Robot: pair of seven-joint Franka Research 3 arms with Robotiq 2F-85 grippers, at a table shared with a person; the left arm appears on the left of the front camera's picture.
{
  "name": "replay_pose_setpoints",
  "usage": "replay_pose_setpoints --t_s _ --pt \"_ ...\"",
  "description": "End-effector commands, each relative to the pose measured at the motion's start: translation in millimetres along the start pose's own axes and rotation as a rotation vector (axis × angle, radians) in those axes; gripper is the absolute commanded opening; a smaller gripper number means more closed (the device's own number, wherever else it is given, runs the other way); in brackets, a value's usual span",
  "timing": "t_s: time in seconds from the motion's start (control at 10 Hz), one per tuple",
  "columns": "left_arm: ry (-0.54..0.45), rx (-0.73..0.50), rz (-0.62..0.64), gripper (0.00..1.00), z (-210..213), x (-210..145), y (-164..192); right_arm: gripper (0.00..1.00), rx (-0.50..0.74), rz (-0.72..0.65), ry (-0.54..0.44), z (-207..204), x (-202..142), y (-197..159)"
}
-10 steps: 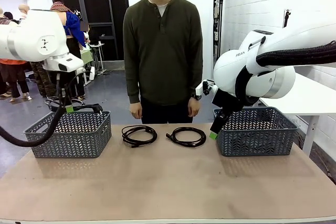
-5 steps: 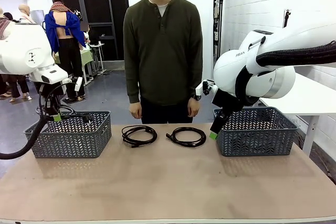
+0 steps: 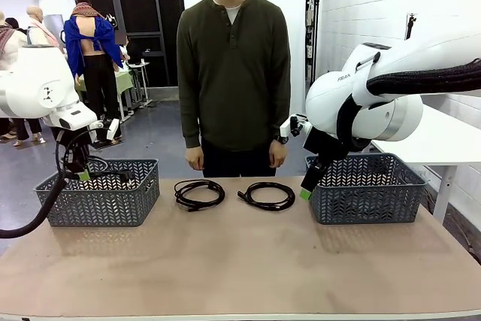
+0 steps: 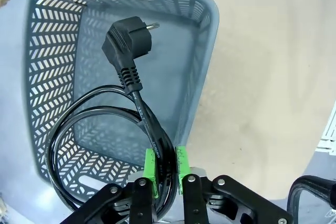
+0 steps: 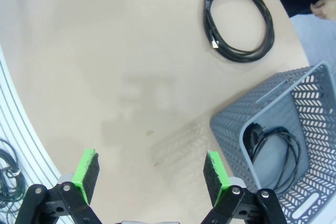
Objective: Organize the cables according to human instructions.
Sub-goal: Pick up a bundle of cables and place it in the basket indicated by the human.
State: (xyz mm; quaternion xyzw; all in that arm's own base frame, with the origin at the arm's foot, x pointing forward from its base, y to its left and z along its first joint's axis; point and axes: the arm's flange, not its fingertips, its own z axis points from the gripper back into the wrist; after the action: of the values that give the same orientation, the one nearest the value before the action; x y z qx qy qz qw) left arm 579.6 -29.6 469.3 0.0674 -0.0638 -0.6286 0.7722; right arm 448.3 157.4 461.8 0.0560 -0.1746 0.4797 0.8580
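My left gripper is shut on a looped black cable, its green pads pinching the doubled cord. The loop and its angled plug hang over the inside of the left grey basket. From the front, this left gripper sits just above the left basket. Two more coiled cables lie on the table in front of the person. My right gripper is open and holds nothing, and it hangs by the right basket's near-left corner.
The right grey basket holds another coiled cable. A cable lies on the bare tan tabletop beyond it. The person stands at the far edge, hands down; one hand is near the table corner.
My left arm has swung left and come down, carrying the cable from above the left basket's middle to low over its left part. The right arm has not moved.
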Motion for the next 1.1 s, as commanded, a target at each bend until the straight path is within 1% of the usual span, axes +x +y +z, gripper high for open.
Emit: replay_pose_setpoints --t_s 0.0,0.3,0.6,0.8,1.0 --pt "-0.044 0.01 -0.028 0.0 -9 -13 4 1.0 -0.002 -0.003 0.001 -1 -1 0" --pt "-0.075 0.024 -0.036 0.0 -15 -16 11 1.0 -0.002 -0.003 0.001 -1 -1 0" --pt "-0.065 0.027 -0.048 0.0 -13 -9 20 1.0 -0.002 -0.003 0.001 -1 -1 0" --pt "-0.06 0.023 -0.019 0.0 -15 -9 23 1.0 -0.002 -0.003 0.001 -1 -1 0" --pt "-0.061 0.032 -0.024 0.0 -16 -7 31 1.0 -0.002 -0.003 0.001 -1 -1 0"
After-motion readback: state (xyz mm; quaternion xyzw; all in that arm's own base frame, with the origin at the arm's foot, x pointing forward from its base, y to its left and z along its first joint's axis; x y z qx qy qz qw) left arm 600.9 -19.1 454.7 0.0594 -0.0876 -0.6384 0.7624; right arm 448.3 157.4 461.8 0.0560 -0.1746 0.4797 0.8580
